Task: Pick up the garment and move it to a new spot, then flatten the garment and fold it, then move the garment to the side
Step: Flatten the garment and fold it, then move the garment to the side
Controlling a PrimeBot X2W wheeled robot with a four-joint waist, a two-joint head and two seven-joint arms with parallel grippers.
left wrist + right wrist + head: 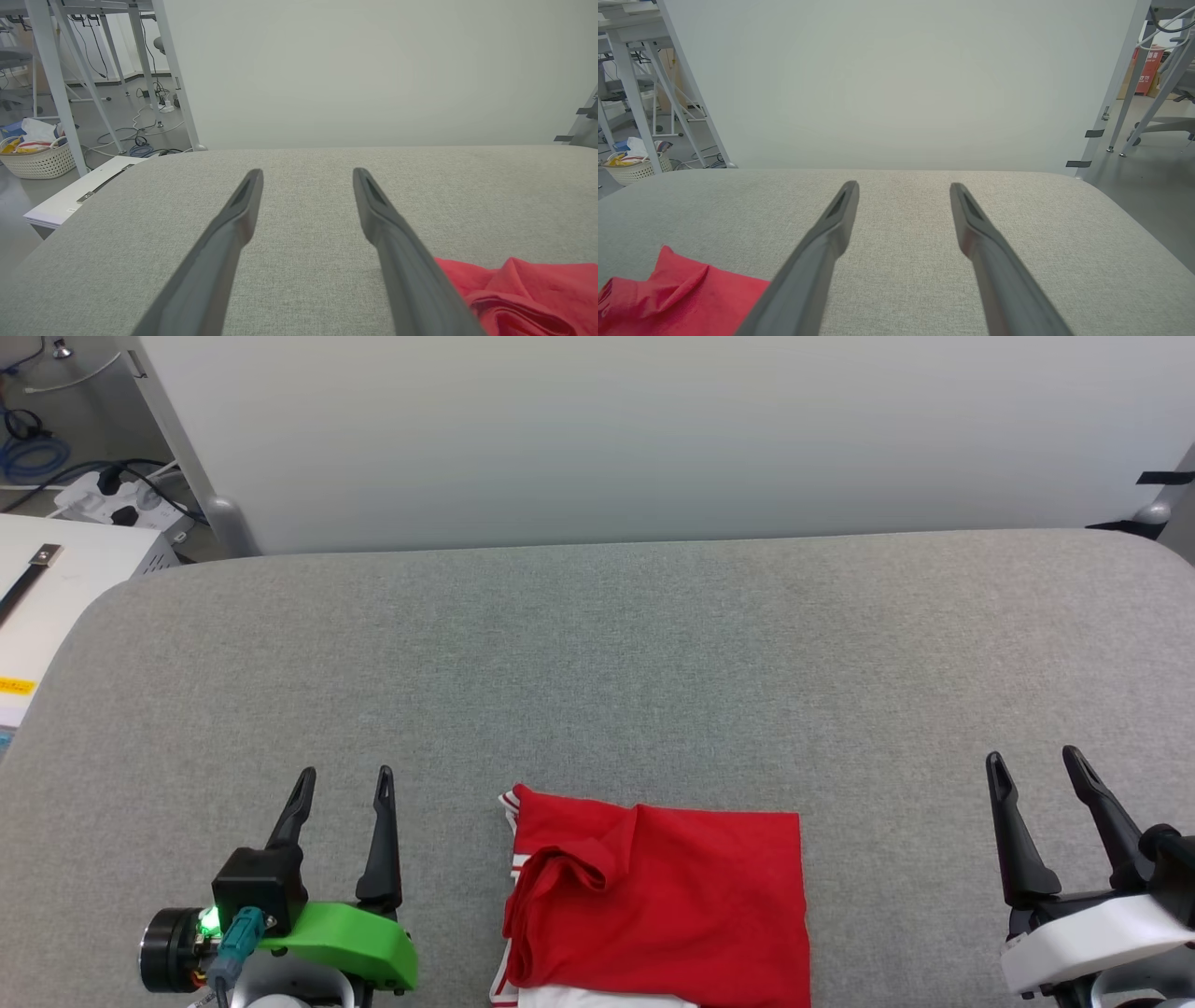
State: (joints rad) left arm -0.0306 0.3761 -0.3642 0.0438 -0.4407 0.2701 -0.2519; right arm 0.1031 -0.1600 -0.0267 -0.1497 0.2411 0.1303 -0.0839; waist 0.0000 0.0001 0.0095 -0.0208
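left claw point(346, 773): spread, empty
right claw point(1033, 756): spread too, empty
garment point(672, 896): folded on worktop point(653, 663), between both claws, touching neither

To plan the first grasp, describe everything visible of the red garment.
The garment is soft red cloth lying in a rough rectangle, flat on its right part and bunched into folds toward its left. White fabric with red-and-white stripe trim shows at its left edge and along the head view's bottom, where the frame cuts it off. It rests on the grey fabric surface, between the open left tool and the open right tool; neither touches it.
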